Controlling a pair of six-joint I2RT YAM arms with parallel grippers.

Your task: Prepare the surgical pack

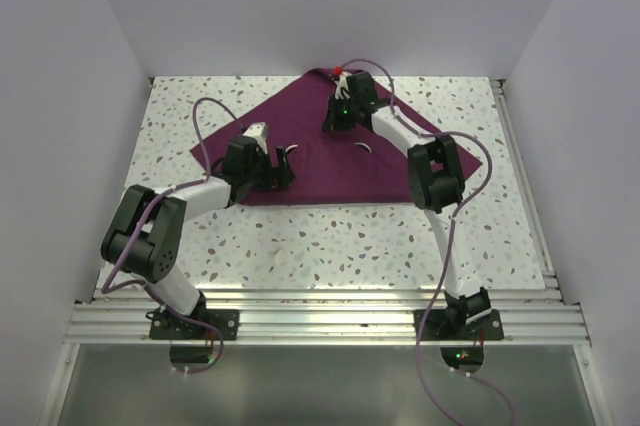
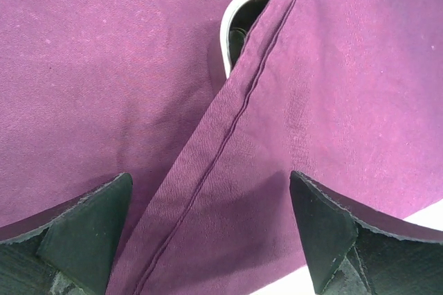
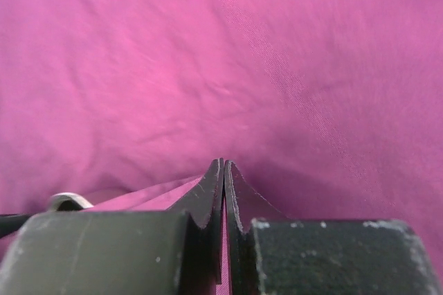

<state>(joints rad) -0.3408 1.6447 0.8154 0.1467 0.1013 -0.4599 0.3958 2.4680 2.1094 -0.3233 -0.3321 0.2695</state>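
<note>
The plum-purple cloth [image 1: 320, 174] lies spread on the speckled table, with one flap folded over its middle. A hemmed edge of that flap runs diagonally through the left wrist view [image 2: 235, 115]. The steel tray's rim [image 2: 239, 11] peeks out from under the flap and shows as a small crescent from above [image 1: 365, 149]. My left gripper [image 1: 281, 164] is open and empty just above the cloth, its fingers either side of the hem [image 2: 211, 191]. My right gripper [image 1: 338, 121] is shut on a pinch of the cloth [image 3: 224, 163] near its middle. Instruments, gauze and packets are hidden.
White walls close the table on the left, right and back. Aluminium rails [image 1: 320, 311] run along the near edge by the arm bases. Bare speckled tabletop [image 1: 330, 246] lies in front of the cloth. A small red-and-white item [image 1: 341, 71] sits on my right wrist.
</note>
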